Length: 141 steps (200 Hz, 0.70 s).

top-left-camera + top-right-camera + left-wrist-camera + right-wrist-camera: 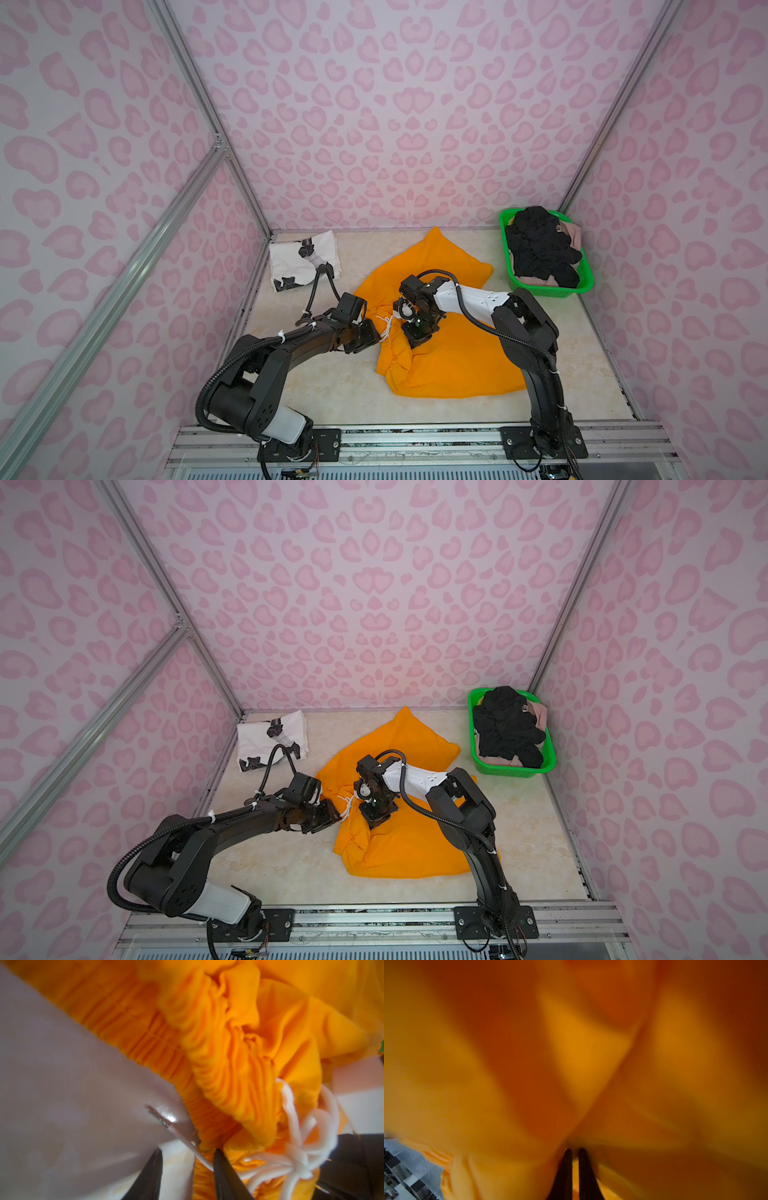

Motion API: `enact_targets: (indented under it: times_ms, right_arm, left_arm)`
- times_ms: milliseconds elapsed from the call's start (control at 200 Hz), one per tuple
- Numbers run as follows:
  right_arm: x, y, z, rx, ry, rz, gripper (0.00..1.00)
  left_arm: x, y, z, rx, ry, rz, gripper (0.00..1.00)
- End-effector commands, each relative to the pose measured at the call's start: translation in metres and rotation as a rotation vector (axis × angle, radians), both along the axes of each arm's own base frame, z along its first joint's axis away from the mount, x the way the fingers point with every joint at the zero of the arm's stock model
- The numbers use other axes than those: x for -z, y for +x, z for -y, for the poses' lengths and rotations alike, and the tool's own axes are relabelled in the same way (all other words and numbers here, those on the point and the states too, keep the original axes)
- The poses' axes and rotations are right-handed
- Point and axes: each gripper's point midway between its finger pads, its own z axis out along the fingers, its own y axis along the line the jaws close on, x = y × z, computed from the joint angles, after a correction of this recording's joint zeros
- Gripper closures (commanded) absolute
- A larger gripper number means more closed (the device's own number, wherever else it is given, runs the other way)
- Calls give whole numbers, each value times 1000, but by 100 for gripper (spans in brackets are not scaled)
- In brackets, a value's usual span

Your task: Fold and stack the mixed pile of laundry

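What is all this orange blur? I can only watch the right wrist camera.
Observer: It is a pair of orange shorts lying crumpled on the table; the right gripper has pinched a fold of them.
Operator: Is the other arm helping?
Observer: Its left gripper is open at the gathered waistband, next to the white drawstring.
Operator: Is anything folded already?
Observer: Yes, a white T-shirt lies folded in the far left corner.
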Motion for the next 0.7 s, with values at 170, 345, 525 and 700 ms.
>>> enact_targets:
  times_ms: [170, 345, 525, 700]
  right_arm:
    - [3, -2, 3, 4, -15, -7, 89]
    - [2, -1, 3, 8, -13, -5, 89]
    - [3, -2, 4, 15, -16, -6, 89]
    - [4, -2, 5, 19, -18, -3, 90]
  left_arm:
    - [-15, 8, 19, 19, -107, 31, 51]
    - [18, -1, 7, -13, -12, -74, 57]
    - [32, -8, 1, -56, -1, -110, 63]
    - [32, -7, -3, -84, 20, -119, 87]
